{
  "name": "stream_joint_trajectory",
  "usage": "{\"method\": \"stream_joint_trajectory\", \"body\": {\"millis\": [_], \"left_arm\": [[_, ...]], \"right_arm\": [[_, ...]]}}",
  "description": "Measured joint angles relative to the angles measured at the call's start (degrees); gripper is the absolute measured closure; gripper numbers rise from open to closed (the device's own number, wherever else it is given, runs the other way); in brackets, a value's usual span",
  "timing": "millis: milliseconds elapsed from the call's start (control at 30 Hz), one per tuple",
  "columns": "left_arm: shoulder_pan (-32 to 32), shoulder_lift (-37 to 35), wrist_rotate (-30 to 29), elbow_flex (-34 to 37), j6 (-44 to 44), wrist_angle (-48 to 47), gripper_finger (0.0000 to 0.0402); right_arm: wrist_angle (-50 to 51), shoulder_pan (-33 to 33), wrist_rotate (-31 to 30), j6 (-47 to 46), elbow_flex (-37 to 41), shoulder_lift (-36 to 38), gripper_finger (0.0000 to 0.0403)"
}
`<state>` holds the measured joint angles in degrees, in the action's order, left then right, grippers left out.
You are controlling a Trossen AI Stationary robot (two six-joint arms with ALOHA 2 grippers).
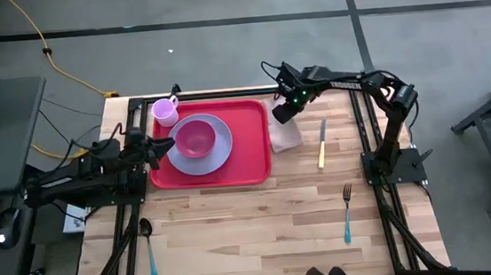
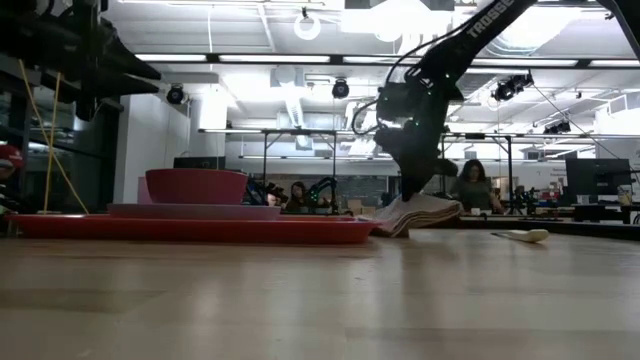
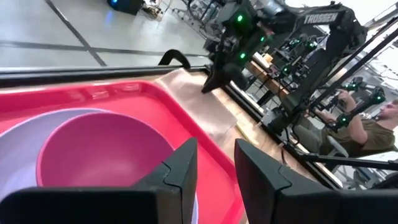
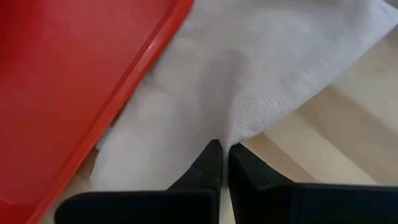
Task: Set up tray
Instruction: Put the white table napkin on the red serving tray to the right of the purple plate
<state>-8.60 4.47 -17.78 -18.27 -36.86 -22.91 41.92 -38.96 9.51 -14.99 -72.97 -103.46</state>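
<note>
- High view: the tray lies at the table's back left, holding plate, bowl and cup; my right gripper works the napkin beside its rim.
- Low view: napkin lifted at one edge.
- Left wrist: my left gripper waits, slightly parted, empty.
- Right wrist: fingers pinched on napkin cloth, to reposition it.
</note>
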Motion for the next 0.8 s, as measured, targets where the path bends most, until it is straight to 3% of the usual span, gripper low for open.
{"method": "stream_joint_trajectory", "body": {"millis": [400,800], "left_arm": [[0.00,0.02,0.69,0.51,-4.18,-5.72,0.0263],[0.00,0.04,1.20,0.51,-10.14,-13.18,0.0263]], "right_arm": [[10.57,0.65,-3.45,4.32,-12.36,0.07,0.0403],[14.26,2.71,-1.30,4.57,-21.26,0.07,0.0403]]}}
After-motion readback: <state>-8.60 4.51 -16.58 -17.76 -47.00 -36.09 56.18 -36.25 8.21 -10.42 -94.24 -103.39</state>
